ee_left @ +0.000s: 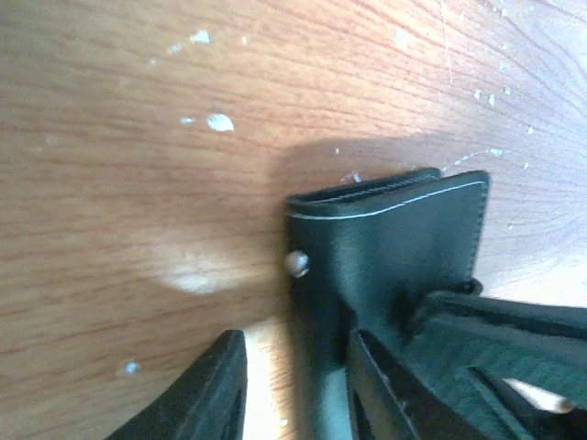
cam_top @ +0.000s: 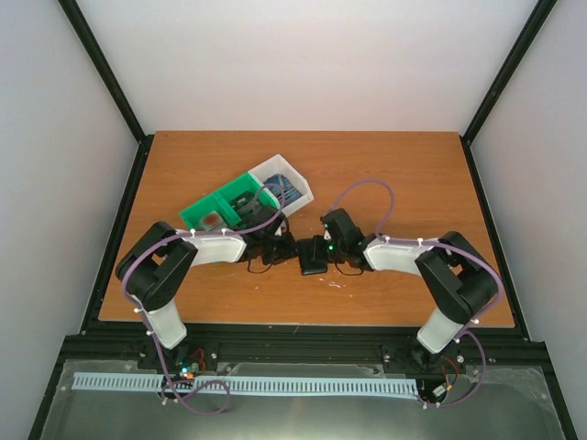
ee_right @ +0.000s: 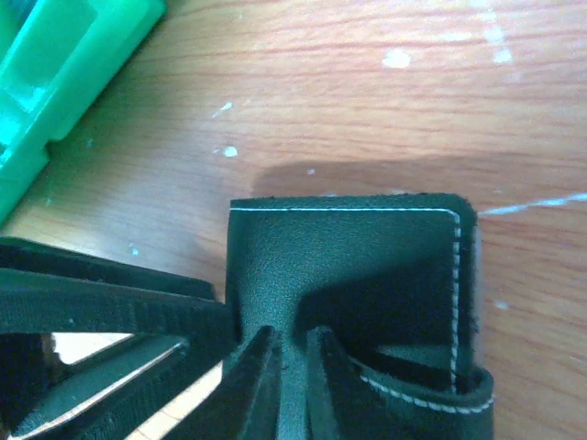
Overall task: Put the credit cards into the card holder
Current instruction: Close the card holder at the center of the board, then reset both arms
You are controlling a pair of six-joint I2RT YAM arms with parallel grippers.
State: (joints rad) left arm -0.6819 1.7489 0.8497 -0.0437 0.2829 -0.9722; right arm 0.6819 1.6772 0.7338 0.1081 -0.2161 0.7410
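Note:
The black card holder [cam_top: 312, 258] lies on the table between both grippers. In the right wrist view my right gripper [ee_right: 292, 337] is slightly open at a raised fold of the card holder [ee_right: 339, 257]. In the left wrist view my left gripper [ee_left: 293, 341] is open, its jaws either side of the card holder's [ee_left: 394, 243] snap-stud edge, one finger over wood, the other over the leather. The credit cards sit in the bin: blue ones [cam_top: 286, 191], a dark one [cam_top: 246, 207] and a reddish one [cam_top: 213, 220]. No card is in either gripper.
The green and white three-compartment bin [cam_top: 196, 214] stands just behind the left gripper [cam_top: 281, 249], its white corner [ee_right: 55, 82] near the right gripper [cam_top: 319, 247]. Black frame rails border the wooden table [cam_top: 394, 165].

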